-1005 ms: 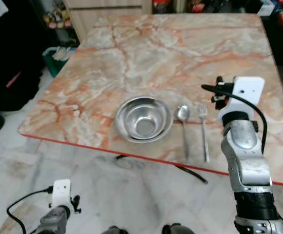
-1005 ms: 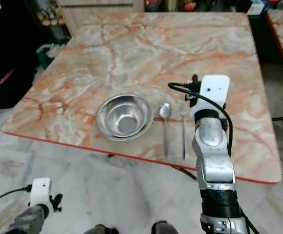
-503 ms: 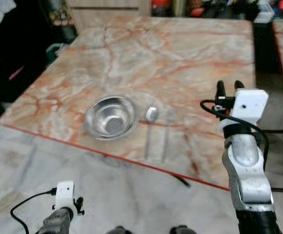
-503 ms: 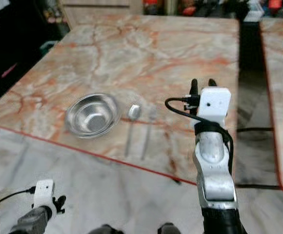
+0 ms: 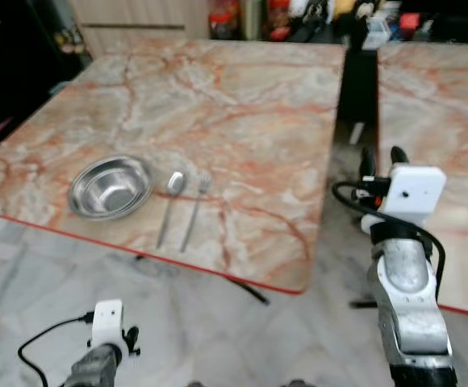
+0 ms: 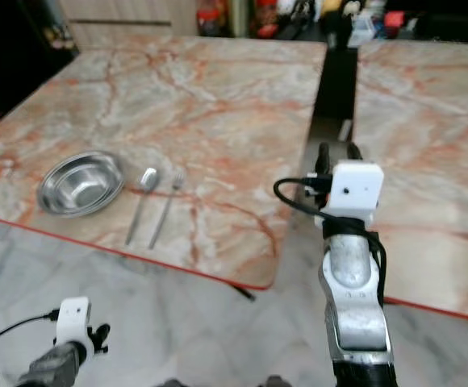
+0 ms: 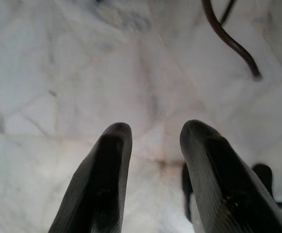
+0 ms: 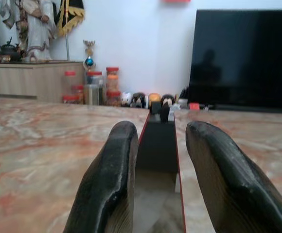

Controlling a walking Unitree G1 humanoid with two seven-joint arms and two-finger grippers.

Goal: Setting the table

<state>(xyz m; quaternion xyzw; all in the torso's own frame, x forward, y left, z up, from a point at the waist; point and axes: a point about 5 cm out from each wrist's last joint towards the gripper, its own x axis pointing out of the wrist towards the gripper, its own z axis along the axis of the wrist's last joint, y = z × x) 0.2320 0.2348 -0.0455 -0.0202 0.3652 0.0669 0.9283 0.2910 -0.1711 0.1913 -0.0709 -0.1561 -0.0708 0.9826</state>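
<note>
Farther left now — bowl (image 5: 110, 187), spoon (image 5: 170, 201)

Right arm (image 5: 403, 282): silver casing, white boxy wrist camera (image 5: 411, 189), looping black cable (image 5: 348, 191), two black fingers (image 8: 112, 189).

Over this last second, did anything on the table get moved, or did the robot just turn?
The robot turned to its right, bringing a second table into view. Its raised right pincer, open and empty, now points at the gap between tables instead of hanging above the fork. The bowl, spoon and fork kept their row; the left pincer stayed low.
</note>
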